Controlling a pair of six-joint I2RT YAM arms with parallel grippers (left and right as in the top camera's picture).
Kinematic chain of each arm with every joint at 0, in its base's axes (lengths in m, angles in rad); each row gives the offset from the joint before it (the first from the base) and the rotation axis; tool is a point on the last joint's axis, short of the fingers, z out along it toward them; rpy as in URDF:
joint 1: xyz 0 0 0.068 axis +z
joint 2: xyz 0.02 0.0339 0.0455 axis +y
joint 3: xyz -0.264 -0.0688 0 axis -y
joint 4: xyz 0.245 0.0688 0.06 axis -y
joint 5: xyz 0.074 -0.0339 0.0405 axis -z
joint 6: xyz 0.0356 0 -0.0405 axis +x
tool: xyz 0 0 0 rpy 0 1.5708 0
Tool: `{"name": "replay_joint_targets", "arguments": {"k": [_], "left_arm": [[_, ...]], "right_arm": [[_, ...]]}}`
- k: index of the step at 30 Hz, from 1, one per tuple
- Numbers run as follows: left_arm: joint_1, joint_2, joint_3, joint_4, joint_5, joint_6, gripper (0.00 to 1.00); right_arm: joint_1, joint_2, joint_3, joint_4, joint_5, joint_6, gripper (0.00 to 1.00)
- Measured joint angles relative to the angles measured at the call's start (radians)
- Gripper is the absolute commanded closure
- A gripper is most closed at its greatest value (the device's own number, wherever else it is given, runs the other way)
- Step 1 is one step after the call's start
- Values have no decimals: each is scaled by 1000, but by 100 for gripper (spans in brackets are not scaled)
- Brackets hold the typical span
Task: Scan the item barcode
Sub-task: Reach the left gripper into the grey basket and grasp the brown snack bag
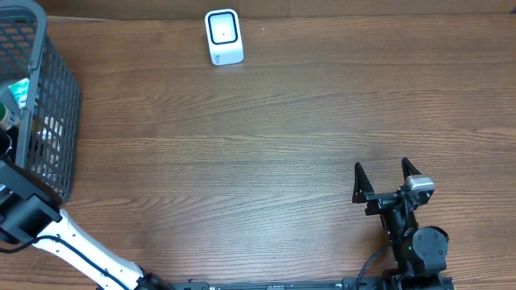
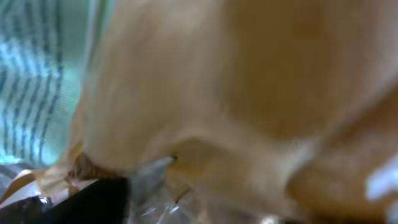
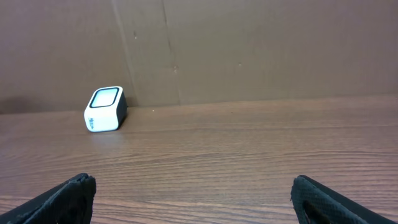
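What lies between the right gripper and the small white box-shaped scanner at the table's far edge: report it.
Nothing: only bare brown wooden tabletop separates the right gripper from the white scanner, as the overhead and right wrist views show.

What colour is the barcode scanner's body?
The scanner is white, clearest in the right wrist view.

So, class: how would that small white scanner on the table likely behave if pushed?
The scanner looks like a hard, boxy shell, so probably stiff. Its flat base on the table suggests sliding, not rolling. Being small, it's likely light.
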Motion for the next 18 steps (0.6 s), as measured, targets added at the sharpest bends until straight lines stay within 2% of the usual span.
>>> {"name": "replay_joint_targets", "arguments": {"k": [2,8,18], "left_arm": [[-3,3,0,0,0,6,74],[-11,3,12,0,8,16,93],[-11,-6,20,-24,11,5,96]], "right_arm": [[0,0,0,0,0,0,0],[0,0,0,0,0,0,0],[0,0,0,0,0,0,0]]}}
